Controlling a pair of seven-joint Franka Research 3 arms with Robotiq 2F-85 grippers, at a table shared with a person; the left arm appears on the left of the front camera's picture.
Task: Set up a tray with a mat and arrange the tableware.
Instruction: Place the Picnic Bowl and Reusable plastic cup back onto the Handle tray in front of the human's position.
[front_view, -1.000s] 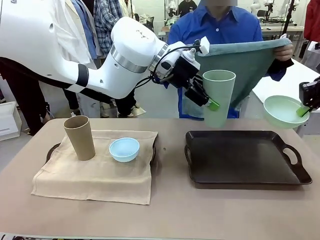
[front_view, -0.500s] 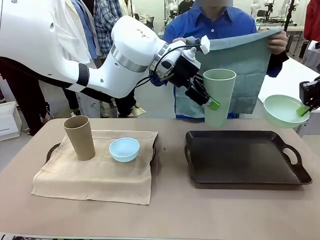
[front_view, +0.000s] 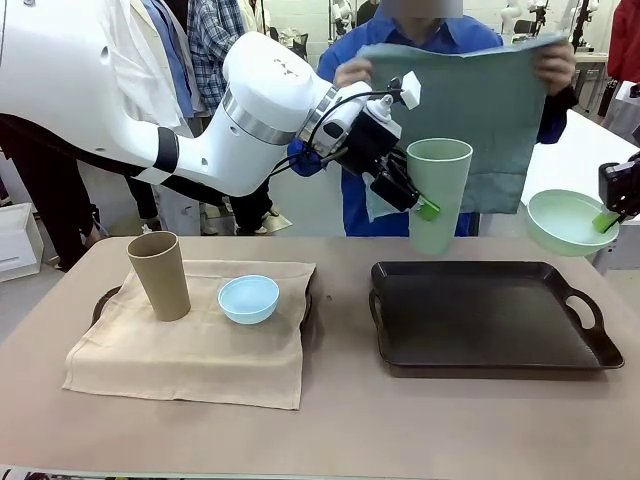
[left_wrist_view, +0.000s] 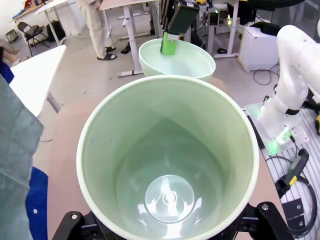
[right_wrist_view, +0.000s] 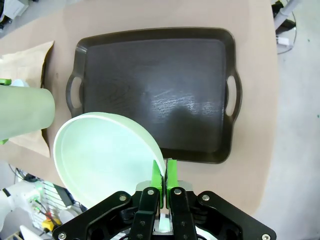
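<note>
My left gripper (front_view: 424, 205) is shut on a tall pale green cup (front_view: 437, 195) and holds it upright in the air above the far left corner of the bare dark tray (front_view: 490, 315). The left wrist view looks straight down into this cup (left_wrist_view: 167, 160). At the right edge, my right gripper (front_view: 607, 222) is shut on the rim of a pale green bowl (front_view: 568, 222), pinching it (right_wrist_view: 105, 155) between green pads over the tray (right_wrist_view: 155, 85). Behind the tray, a person holds a grey-green mat (front_view: 470, 110) spread out at chest height. A tan cup (front_view: 160, 275) and a light blue bowl (front_view: 248, 298) stand at the left.
The tan cup and the blue bowl rest on a beige mat (front_view: 190, 345) that covers a second tray (front_view: 103, 303) on the table's left half. Bare table runs along the front edge. A white table (front_view: 580, 160) stands at the far right.
The person has lifted the grey-green mat higher and spread it flat in both hands. Both arms and what they hold have stayed put.
</note>
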